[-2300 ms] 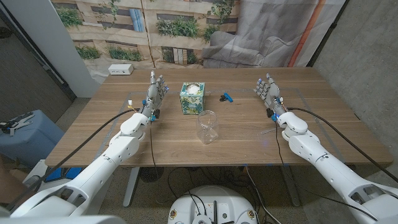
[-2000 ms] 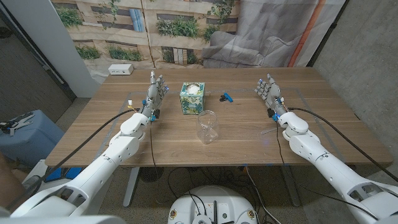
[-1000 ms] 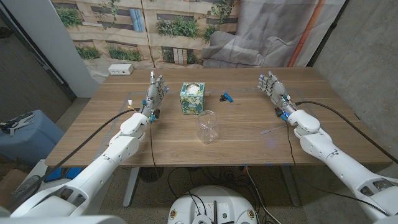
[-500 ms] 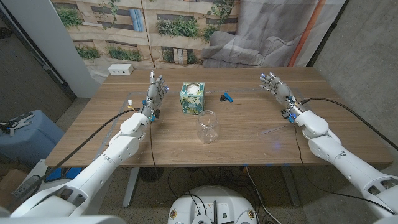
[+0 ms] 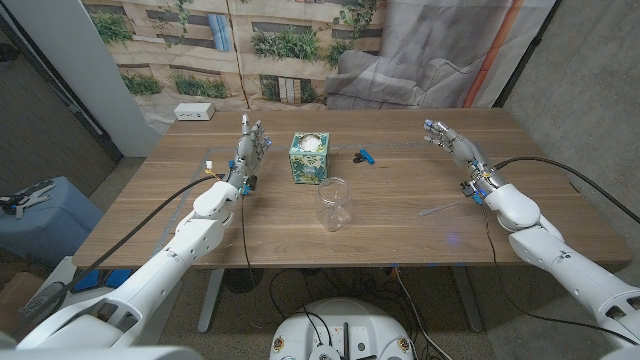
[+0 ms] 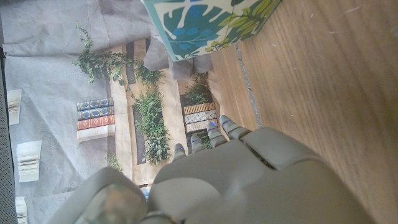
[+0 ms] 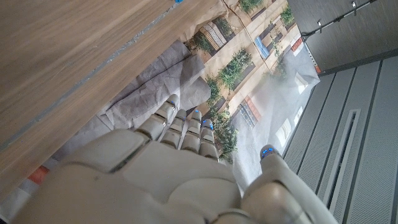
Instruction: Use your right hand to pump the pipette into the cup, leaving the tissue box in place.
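A clear plastic cup (image 5: 334, 203) stands upright near the middle of the table. A thin clear pipette (image 5: 443, 210) lies on the wood to the cup's right, just left of my right forearm. The leaf-patterned tissue box (image 5: 309, 157) sits behind the cup and also appears in the left wrist view (image 6: 205, 25). My right hand (image 5: 455, 146) hangs open over the table's right side, fingers spread, beyond the pipette and not touching it. Left of the tissue box, my left hand (image 5: 250, 150) is open, fingers pointing away from me. Both hands hold nothing.
A small blue and black object (image 5: 364, 155) lies right of the tissue box. A white power strip (image 5: 194, 112) sits at the far left corner of the table (image 5: 380, 235). Cables run along both arms. A printed backdrop hangs behind the table.
My right arm has swung outward to the right and its hand has turned, uncovering the pipette on the table. The left hand, cup and tissue box have not moved.
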`<state>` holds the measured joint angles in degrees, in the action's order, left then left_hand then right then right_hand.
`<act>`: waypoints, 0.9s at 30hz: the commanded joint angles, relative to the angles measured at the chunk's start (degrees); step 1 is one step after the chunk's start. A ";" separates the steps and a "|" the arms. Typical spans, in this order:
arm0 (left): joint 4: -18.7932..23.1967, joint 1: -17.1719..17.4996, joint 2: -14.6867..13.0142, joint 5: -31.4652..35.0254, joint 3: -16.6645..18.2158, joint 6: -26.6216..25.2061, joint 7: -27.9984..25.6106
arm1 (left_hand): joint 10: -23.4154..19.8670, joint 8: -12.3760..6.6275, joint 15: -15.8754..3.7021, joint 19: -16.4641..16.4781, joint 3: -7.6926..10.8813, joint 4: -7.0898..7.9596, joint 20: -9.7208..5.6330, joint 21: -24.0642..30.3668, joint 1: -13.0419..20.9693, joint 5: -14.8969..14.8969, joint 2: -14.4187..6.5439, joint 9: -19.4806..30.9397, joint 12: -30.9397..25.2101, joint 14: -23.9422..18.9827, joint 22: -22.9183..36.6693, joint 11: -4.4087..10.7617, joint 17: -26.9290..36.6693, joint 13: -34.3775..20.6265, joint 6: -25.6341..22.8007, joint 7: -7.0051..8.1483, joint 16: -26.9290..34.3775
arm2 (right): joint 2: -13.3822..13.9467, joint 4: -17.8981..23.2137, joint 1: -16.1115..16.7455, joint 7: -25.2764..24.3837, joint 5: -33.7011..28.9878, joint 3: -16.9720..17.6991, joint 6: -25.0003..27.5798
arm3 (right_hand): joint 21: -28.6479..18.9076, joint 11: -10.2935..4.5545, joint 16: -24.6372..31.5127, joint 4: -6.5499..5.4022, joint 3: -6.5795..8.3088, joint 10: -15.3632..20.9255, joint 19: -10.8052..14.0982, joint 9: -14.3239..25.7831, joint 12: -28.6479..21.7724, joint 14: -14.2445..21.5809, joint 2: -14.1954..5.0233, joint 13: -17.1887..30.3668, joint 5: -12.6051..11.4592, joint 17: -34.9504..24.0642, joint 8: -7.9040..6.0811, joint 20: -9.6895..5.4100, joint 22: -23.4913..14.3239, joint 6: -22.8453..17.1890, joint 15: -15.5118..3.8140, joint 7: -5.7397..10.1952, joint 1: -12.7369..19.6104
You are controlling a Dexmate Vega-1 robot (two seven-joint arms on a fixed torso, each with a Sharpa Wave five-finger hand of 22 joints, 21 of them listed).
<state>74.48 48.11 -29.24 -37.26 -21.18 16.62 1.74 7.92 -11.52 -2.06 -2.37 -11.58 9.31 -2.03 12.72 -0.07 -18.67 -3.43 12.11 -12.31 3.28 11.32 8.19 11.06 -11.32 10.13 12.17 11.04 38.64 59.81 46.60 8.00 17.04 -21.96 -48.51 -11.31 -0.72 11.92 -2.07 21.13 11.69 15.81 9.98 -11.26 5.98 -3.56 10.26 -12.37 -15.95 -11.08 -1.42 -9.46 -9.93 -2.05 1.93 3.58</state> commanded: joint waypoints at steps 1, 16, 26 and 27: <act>0.01 0.02 -0.01 -0.01 0.01 -0.02 0.01 | 0.21 -0.34 -6.61 -0.64 -0.38 0.05 -5.19 0.28 -0.05 -0.24 -2.43 0.13 -0.24 0.44 0.11 0.40 0.33 -0.31 -0.14 0.53 0.33 | 4.11 3.04 2.63 -4.43 -8.15 0.40 -2.36 | 0.15 -0.43 0.42 0.72 0.15 0.05 0.20 0.09 -0.09 0.46 0.09 0.23 0.11 0.08 -0.22 -0.05 -0.09 -0.42 -0.63 0.15 0.46; 0.02 0.03 -0.01 -0.01 0.01 -0.02 0.01 | 0.21 -0.34 -6.60 -0.64 -0.39 0.05 -5.19 0.28 -0.06 -0.24 -2.44 0.13 -0.24 0.44 0.11 0.33 0.33 -0.31 -0.13 0.53 0.33 | 5.47 0.19 3.67 -23.09 -32.62 3.10 -10.27 | 0.09 -0.95 0.41 2.39 0.68 0.21 1.06 0.13 0.05 0.90 -0.09 0.26 0.54 0.78 0.14 -0.75 -0.07 0.08 -1.09 1.16 1.98; 0.01 0.02 -0.01 -0.01 0.01 -0.01 0.01 | 0.25 -0.34 -6.62 -0.64 -0.38 0.05 -5.19 0.28 -0.05 -0.24 -2.44 0.13 -0.23 0.44 0.11 0.34 0.33 -0.31 -0.13 0.53 0.33 | 11.24 4.28 6.45 -31.57 -44.66 3.38 -8.03 | 0.16 -1.17 0.41 3.32 0.94 0.09 1.30 0.15 0.18 1.03 -0.21 0.29 0.85 1.08 0.21 -0.89 -0.07 0.15 -1.20 1.34 2.76; 0.01 0.02 -0.01 -0.01 0.01 -0.01 0.01 | 0.28 -0.34 -6.59 -0.66 -0.38 0.05 -5.19 0.27 -0.06 -0.24 -2.44 0.13 -0.22 0.41 0.11 0.36 0.33 -0.31 -0.13 0.53 0.34 | 12.06 5.18 6.92 -32.17 -45.78 3.40 -7.24 | 0.17 -1.22 0.41 3.47 0.98 0.07 1.33 0.15 0.20 1.03 -0.22 0.29 0.90 1.13 0.28 -0.92 -0.07 0.33 -1.19 1.44 2.88</act>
<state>74.51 48.14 -29.26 -37.27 -21.17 16.60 1.74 8.02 -11.52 -2.06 -2.37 -11.58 9.31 -2.03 12.72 -0.07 -18.67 -3.43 12.11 -12.31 3.28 11.32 8.29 11.05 -11.32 9.91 12.39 11.04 45.78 61.70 51.26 -15.15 -15.54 -18.97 -56.98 -11.31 -1.56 11.92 0.88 21.98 11.46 16.64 10.00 -11.26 6.59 -3.37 10.26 -11.53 -14.89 -11.08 -2.26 -9.33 -9.76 -2.26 2.94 5.95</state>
